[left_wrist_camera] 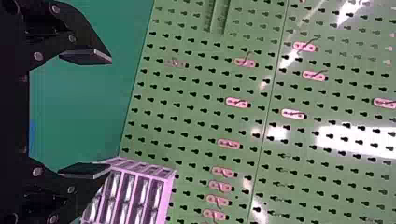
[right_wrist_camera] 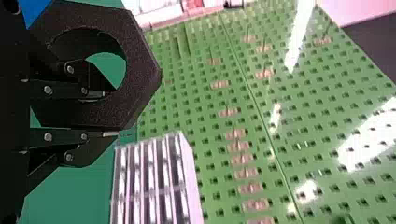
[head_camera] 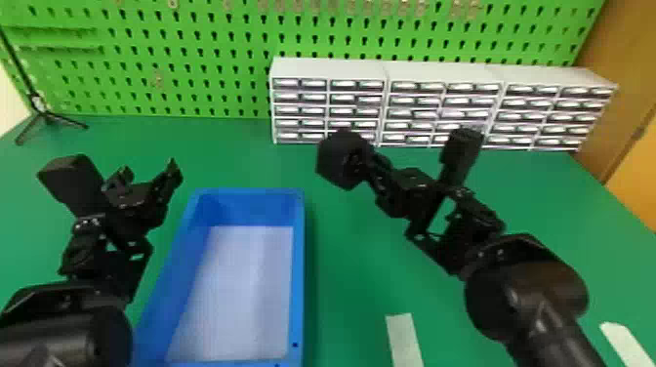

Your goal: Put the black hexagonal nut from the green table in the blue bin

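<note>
My right gripper (head_camera: 372, 172) is over the table to the right of the blue bin (head_camera: 299, 273), shut on the black hexagonal nut (head_camera: 336, 158). In the right wrist view, the fingers of my right gripper (right_wrist_camera: 109, 114) pinch one side wall of the nut (right_wrist_camera: 144, 67), one finger inside its hole and the other along its outer face. The nut is held above the green table, outside the bin, beyond its right rim. My left gripper (head_camera: 147, 176) stands over the table, left of the bin; the left wrist view has this gripper (left_wrist_camera: 88, 113) open, nothing between its fingers.
White drawer cabinets (head_camera: 327, 68) stand at the back of the green table (head_camera: 361, 273), before a green pegboard (head_camera: 195, 53). A small black tripod (head_camera: 45, 116) is at the back left. White strips (head_camera: 404, 339) lie near the front right.
</note>
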`<state>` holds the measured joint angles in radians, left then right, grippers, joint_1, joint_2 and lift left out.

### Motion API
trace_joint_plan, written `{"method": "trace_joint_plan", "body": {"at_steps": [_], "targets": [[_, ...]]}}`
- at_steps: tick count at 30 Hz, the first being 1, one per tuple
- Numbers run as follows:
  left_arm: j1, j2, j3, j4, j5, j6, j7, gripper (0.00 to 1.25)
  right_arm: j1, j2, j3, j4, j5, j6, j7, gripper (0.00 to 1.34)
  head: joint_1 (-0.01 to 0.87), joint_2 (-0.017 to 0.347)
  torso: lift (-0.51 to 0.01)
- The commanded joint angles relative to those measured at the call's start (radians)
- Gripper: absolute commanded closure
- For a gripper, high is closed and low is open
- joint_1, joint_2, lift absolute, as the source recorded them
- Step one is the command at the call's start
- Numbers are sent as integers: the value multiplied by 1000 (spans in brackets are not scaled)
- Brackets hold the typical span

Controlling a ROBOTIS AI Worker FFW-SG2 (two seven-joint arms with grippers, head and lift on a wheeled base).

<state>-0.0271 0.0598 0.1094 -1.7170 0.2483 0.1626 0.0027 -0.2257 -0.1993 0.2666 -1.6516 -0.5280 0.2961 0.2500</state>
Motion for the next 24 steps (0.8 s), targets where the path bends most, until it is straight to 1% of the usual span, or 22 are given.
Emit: {"method": "trace_joint_plan", "body": {"at_steps": [1, 7, 11, 17, 24], "targets": [[0, 0, 1, 4, -3, 0, 0, 432, -35, -43, 97, 10, -73, 5, 0, 1007, 692, 8, -97], [-4, 0, -1, 7, -4, 0, 0, 432, -87, -95, 232, 10, -153, 21, 0, 1007, 692, 8, -97], [-5, 0, -1, 8, -6, 0, 0, 430, -115, -118, 307, 10, -190, 29, 0, 1007, 692, 8, -97], [-8, 0, -1, 10, -6, 0, 0, 430, -150, -138, 388, 10, -227, 37, 2, 1007, 692, 8, -97], [-11, 0, -5, 13, -8, 0, 0, 432, -176, -144, 411, 10, -241, 74, 5, 1007, 692, 8, -97]]}}
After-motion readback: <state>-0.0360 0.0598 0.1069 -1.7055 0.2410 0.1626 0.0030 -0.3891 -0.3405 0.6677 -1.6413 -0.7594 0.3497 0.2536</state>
